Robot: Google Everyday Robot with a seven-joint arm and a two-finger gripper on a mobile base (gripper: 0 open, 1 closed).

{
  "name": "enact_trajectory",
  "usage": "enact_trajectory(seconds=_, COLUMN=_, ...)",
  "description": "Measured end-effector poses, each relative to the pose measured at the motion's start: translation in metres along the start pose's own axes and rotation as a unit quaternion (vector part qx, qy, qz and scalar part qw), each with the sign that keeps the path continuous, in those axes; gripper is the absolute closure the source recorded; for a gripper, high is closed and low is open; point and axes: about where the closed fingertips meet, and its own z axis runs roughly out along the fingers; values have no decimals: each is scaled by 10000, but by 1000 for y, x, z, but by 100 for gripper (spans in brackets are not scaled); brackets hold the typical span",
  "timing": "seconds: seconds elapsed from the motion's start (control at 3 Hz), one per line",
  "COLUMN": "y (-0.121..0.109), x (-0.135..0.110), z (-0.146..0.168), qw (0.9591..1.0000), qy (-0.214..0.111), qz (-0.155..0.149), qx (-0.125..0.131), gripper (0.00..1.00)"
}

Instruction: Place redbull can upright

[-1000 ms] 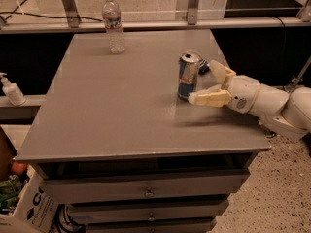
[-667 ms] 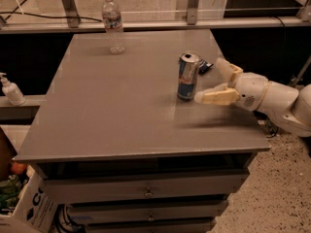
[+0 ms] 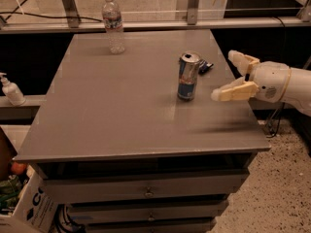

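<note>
The gripper has drawn back to the right of the redbull can, its fingers spread wide and empty. The can stands upright on the desk, untouched. It looks light, thin-walled and slick; any regrasp should squeeze gently at mid-body.
</note>
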Motion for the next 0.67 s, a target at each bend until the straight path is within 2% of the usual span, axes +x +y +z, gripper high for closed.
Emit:
enact_trajectory(seconds=0.33, y=0, x=-1, z=-21, qw=9995, qy=296, qz=-65, qx=81, gripper=0)
enact_trajectory(seconds=0.67, y=0, x=0, z=-22, qw=9994, qy=316, qz=-67, qx=80, gripper=0)
